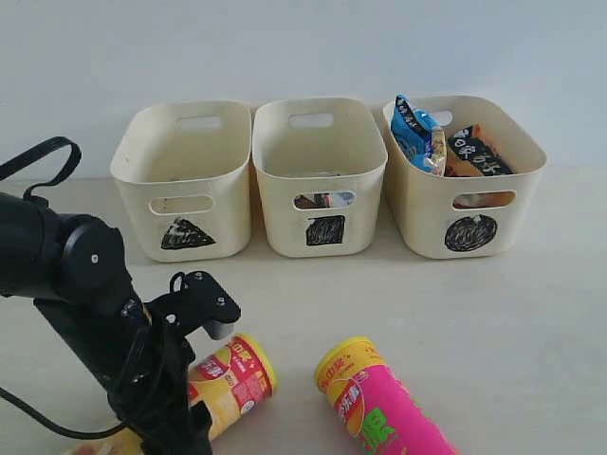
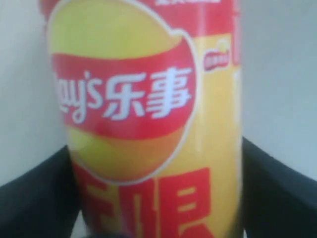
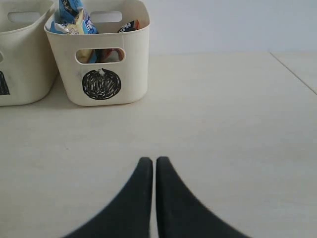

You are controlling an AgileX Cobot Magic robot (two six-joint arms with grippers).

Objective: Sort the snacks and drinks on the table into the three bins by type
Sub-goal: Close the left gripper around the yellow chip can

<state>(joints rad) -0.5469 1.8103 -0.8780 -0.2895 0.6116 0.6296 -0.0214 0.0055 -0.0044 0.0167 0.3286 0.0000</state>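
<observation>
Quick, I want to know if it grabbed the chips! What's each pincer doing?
Left pincer: around the yellow-red crisp tube, but whether it's squeezing it can't be told.
Right pincer: closed, holding nothing.

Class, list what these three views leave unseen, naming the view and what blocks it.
Where the left claw's pads touch the yellow tube: the arm covers it in the exterior view, and the left wrist view is a blurred close-up.
The square bin contents: exterior view, its wall hides all but a sliver.
The pink tube far end: exterior view, cut by the bottom edge.
The triangle bin floor: exterior view, front wall.
</observation>
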